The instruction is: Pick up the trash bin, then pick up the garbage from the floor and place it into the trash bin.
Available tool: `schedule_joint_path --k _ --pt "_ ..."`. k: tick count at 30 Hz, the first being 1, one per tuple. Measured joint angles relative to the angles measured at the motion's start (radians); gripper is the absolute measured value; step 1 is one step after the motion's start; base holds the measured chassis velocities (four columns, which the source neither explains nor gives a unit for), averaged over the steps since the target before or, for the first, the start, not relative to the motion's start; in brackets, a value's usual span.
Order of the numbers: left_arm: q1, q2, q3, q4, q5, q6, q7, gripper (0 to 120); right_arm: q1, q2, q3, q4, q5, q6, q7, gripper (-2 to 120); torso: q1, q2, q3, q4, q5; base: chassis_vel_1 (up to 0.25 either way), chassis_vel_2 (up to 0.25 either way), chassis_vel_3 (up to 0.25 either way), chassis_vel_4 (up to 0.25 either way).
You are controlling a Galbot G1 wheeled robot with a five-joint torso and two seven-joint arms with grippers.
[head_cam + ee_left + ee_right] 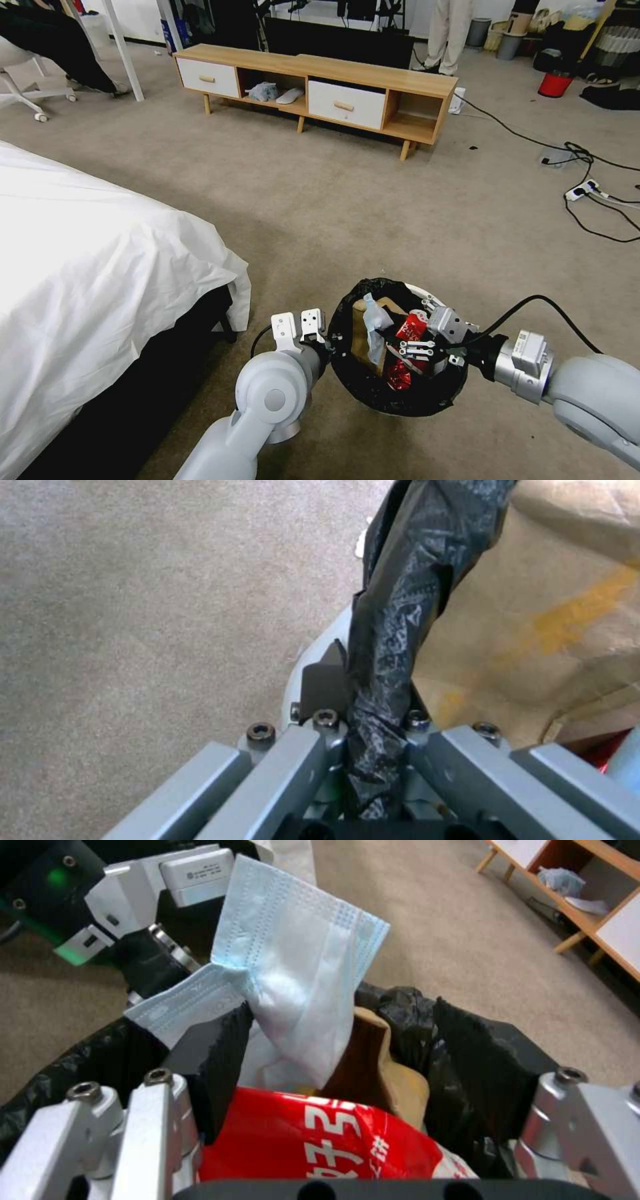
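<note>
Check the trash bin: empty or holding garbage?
Holding garbage. Inside the trash bin sit a brown paper bag, a red wrapper and a blue face mask.

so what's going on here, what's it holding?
The left gripper is clamped on the bag-lined rim of the trash bin, holding it up over the carpet floor beside the bed. The right gripper sits open over the bin's mouth. Inside are a crumpled brown paper bag, red packaging and a pale blue face mask sticking up. A white scrap lies on the carpet just beyond the bin.
</note>
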Motion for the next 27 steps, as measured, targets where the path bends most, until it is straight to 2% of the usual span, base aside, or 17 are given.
schedule_joint_path --k 19,25,27 --pt "0.039 0.011 -0.033 -0.013 0.017 0.0 0.0 1 -0.021 -0.029 0.115 0.047 0.057 -0.002 -0.004 73 0.0 0.0 0.0 0.0 0.0 0.0 0.0 0.0 0.0" --pt "0.066 0.04 -0.052 -0.025 0.026 0.0 0.0 1 -0.017 -0.031 0.143 0.057 0.088 -0.002 0.005 73 0.0 0.0 0.0 0.0 -0.0001 0.0 0.0 0.0 0.0" --pt "0.089 0.057 -0.073 -0.033 0.034 0.0 0.003 1 -0.014 -0.031 0.154 0.061 0.102 -0.002 0.01 73 0.0 0.0 0.0 0.0 -0.0001 0.0 0.0 0.0 0.0"
